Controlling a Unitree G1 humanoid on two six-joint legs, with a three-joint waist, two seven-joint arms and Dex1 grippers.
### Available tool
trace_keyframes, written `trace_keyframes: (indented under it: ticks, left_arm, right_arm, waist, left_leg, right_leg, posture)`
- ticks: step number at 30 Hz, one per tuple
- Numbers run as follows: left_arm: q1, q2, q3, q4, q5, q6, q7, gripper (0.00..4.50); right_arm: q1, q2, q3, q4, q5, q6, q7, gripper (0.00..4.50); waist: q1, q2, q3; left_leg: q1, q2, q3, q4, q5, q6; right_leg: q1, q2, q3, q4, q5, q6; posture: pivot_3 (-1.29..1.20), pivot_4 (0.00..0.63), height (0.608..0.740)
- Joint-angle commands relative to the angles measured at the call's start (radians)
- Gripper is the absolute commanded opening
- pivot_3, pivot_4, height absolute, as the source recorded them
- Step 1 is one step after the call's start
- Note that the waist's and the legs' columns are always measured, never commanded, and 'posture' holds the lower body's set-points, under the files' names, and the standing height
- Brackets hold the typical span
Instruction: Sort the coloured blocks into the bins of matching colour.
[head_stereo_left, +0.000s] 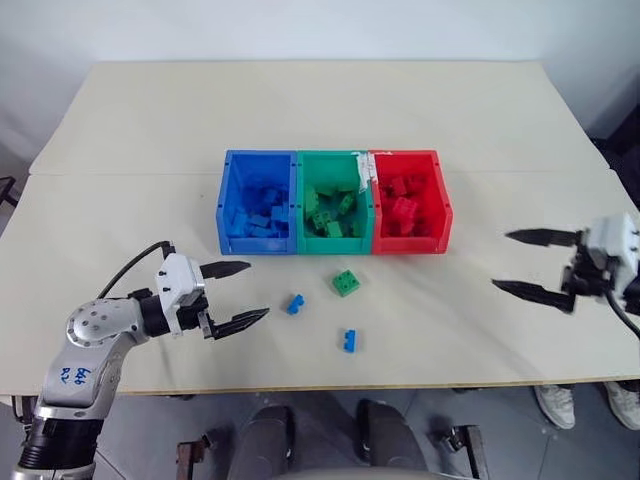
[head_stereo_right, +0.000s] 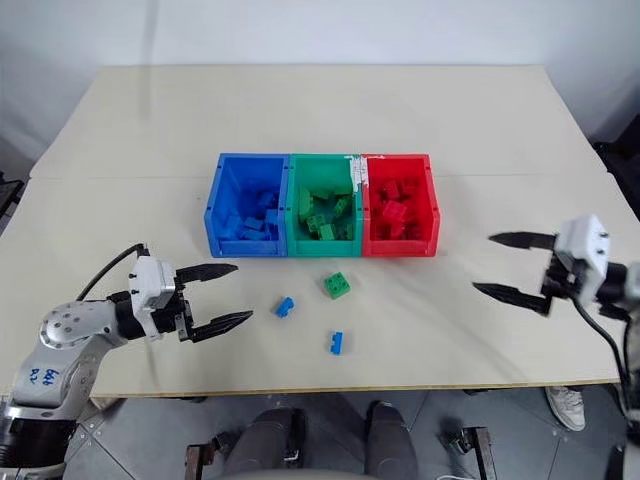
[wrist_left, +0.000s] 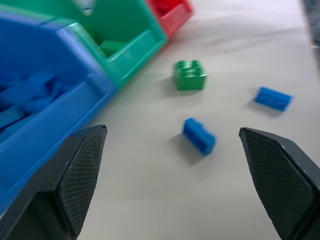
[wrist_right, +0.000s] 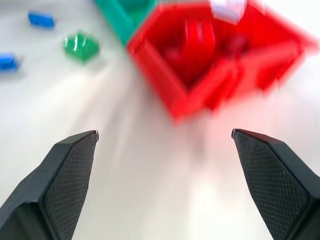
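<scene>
Three bins stand side by side mid-table: a blue bin (head_stereo_left: 256, 203), a green bin (head_stereo_left: 334, 200) and a red bin (head_stereo_left: 410, 201), each holding several blocks of its own colour. Loose on the table in front of them lie a green block (head_stereo_left: 346, 283), a blue block (head_stereo_left: 294, 304) and a second blue block (head_stereo_left: 348, 341). My left gripper (head_stereo_left: 238, 294) is open and empty, a little left of the nearer blue block (wrist_left: 199, 135). At the table's right edge my right gripper (head_stereo_left: 524, 263) is open and empty, its fingers pointing toward the red bin (wrist_right: 210, 65).
The beige table (head_stereo_left: 320, 110) stretches bare behind the bins, with a seam running across it at the level of the bins. A strip of white tape (head_stereo_left: 364, 170) hangs on the wall between the green and red bins. The table's front edge lies close below the loose blocks.
</scene>
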Motion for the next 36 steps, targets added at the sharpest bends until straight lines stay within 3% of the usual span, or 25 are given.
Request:
trace_keyframes:
  ticks: [1, 7, 16, 24, 36]
  left_arm:
    - [-0.017, 0.012, -0.002, -0.004, -0.011, -0.016, -0.032, 4.5]
    - [-0.021, 0.019, 0.042, 0.006, -0.001, -0.044, -0.021, 4.5]
    - [0.108, 0.06, 0.19, 0.015, -0.003, -0.046, 0.024, 4.5]
    - [0.235, 0.043, 0.259, -0.057, -0.003, -0.045, 0.068, 4.5]
    - [0.313, 0.021, 0.277, -0.146, -0.022, -0.017, 0.12, 4.5]
  right_arm:
    - [0.015, -0.017, -0.043, -0.023, 0.034, 0.003, -0.008, 4.47]
    - [-0.033, 0.041, 0.038, -0.08, 0.045, 0.018, -0.015, 4.47]
    - [-0.239, 0.229, 0.357, -0.273, 0.031, 0.208, -0.035, 4.47]
    - [-0.452, 0.434, 0.585, -0.074, -0.144, 0.093, -0.023, 4.47]
    - [-0.587, 0.555, 0.693, 0.247, -0.283, -0.1, 0.057, 4.47]
  waist:
    - [-0.006, 0.0, 0.0]
    - [-0.019, 0.0, 0.0]
    - [-0.023, 0.0, 0.0]
    - [-0.021, 0.0, 0.0]
    - [-0.03, 0.0, 0.0]
  left_leg:
    - [0.001, 0.001, 0.0, 0.0, 0.0, 0.0]
    - [0.005, 0.007, 0.001, 0.0, 0.0, -0.001]
    - [0.009, 0.014, 0.006, 0.0, -0.002, -0.003]
    - [0.008, 0.013, 0.005, 0.0, -0.009, -0.001]
    - [0.006, 0.015, 0.01, 0.0, -0.015, 0.0]
  right_leg:
    - [0.0, 0.0, 0.0, 0.0, 0.0, 0.0]
    - [0.0, 0.0, 0.0, 0.001, 0.001, 0.002]
    - [-0.001, 0.002, -0.001, 0.002, 0.004, -0.001]
    - [-0.002, -0.001, -0.002, -0.001, 0.005, -0.005]
    - [-0.003, -0.002, -0.018, -0.002, 0.005, -0.006]
  posture:
    - [0.0, 0.15, 0.74]
    - [0.0, 0.15, 0.74]
    - [0.0, 0.15, 0.74]
    - [0.0, 0.15, 0.74]
    - [0.0, 0.15, 0.74]
